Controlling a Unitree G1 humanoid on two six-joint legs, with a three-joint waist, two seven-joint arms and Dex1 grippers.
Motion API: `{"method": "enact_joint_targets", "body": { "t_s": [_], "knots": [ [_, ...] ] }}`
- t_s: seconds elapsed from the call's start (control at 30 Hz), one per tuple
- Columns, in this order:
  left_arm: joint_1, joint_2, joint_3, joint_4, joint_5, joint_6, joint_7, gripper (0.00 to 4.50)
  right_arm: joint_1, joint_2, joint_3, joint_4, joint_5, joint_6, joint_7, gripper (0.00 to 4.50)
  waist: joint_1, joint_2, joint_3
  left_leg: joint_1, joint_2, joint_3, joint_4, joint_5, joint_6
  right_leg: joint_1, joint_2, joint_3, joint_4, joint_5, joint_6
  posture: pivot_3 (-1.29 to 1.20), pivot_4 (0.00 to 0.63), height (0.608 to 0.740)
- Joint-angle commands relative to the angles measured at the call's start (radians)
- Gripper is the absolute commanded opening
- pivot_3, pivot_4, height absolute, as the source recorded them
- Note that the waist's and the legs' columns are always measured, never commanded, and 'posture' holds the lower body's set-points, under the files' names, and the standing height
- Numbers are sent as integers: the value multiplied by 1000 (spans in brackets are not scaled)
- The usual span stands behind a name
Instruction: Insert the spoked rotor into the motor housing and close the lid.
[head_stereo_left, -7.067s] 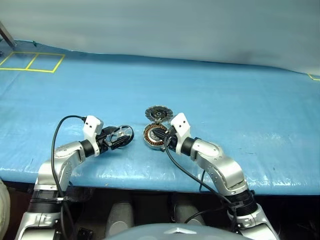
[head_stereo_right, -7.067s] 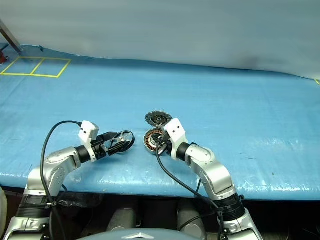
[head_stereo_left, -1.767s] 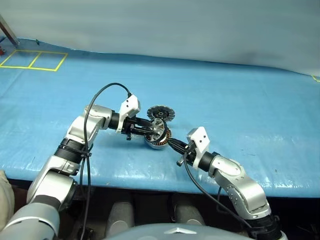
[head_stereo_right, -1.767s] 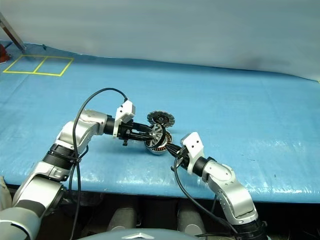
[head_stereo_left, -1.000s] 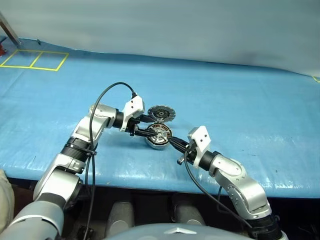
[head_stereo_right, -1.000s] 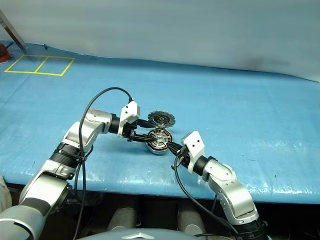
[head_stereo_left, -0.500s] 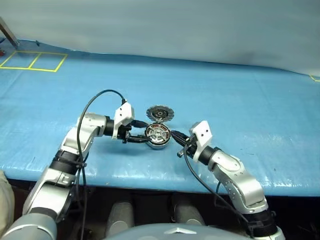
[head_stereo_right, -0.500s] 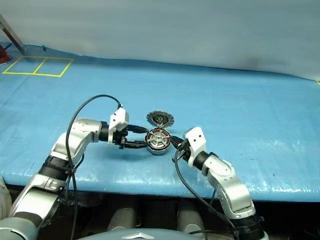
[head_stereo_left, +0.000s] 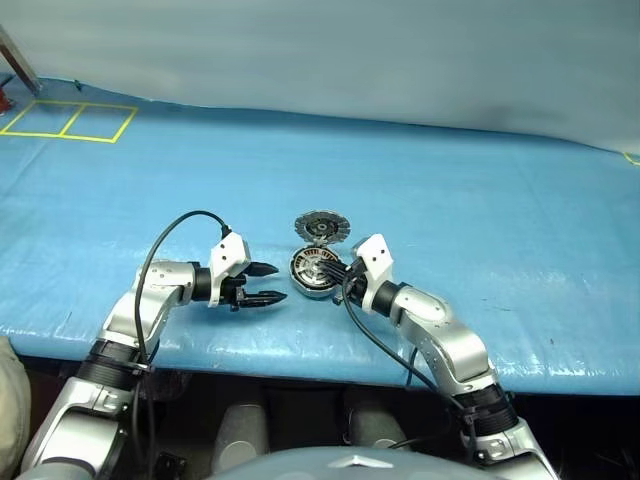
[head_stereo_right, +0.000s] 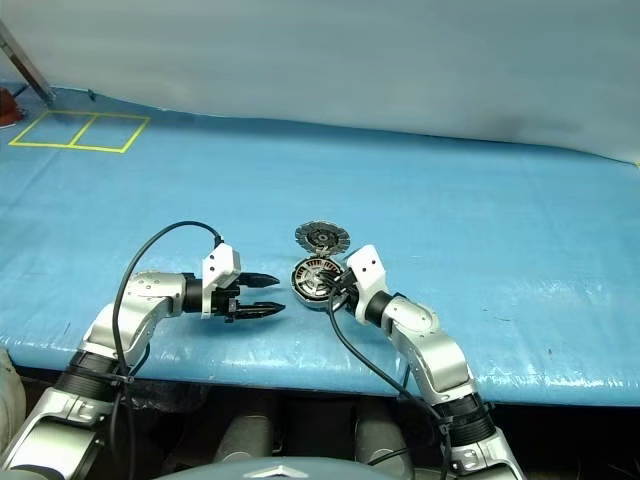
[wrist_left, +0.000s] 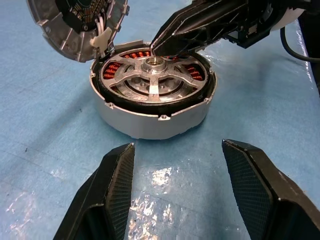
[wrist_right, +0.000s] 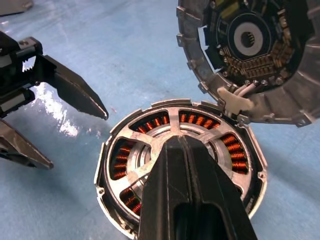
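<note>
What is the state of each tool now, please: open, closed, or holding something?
Left tool: open, holding nothing, beside the motor housing.
Right tool: closed, holding nothing, its tip over the spoked rotor seated in the housing.

The spoked rotor (wrist_left: 152, 82) sits in the motor housing (wrist_left: 150, 122), just ahead of the left gripper (head_stereo_left: 268, 283). The right gripper (wrist_right: 187, 165) reaches over the rotor. The lid (head_stereo_left: 321, 225) lies behind the housing, touching it.
</note>
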Motion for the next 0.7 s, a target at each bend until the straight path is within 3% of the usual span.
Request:
{"method": "enact_joint_targets", "body": {
  "t_s": [0.03, 0.23, 0.7],
  "knots": [
    [9, -6, 34, -53, -34, 12, 15, 3016, 4, 11, 13, 11, -3, -7, 10, 0, -1, 0, 0, 1, 0, 0, 0, 0, 0, 0, 0, 0, 0, 0, 0, 0, 150, 740],
    [17, -6, 40, -66, -48, 21, 32, 3016, 16, 21, 28, 71, -30, -10, 1, 0, -6, 0, 0, 3, 0, 0, 0, 0, 0, 2, 0, 0, 2, -1, 0, 0, 150, 740],
    [13, -2, 55, -67, -65, 34, 66, 3016, -11, -48, 163, 202, -251, 13, -45, 0, -16, -6, -14, 18, 0, 2, -2, 0, -1, 6, -2, 1, 2, -1, -1, 0, 150, 740]
  ]
}}
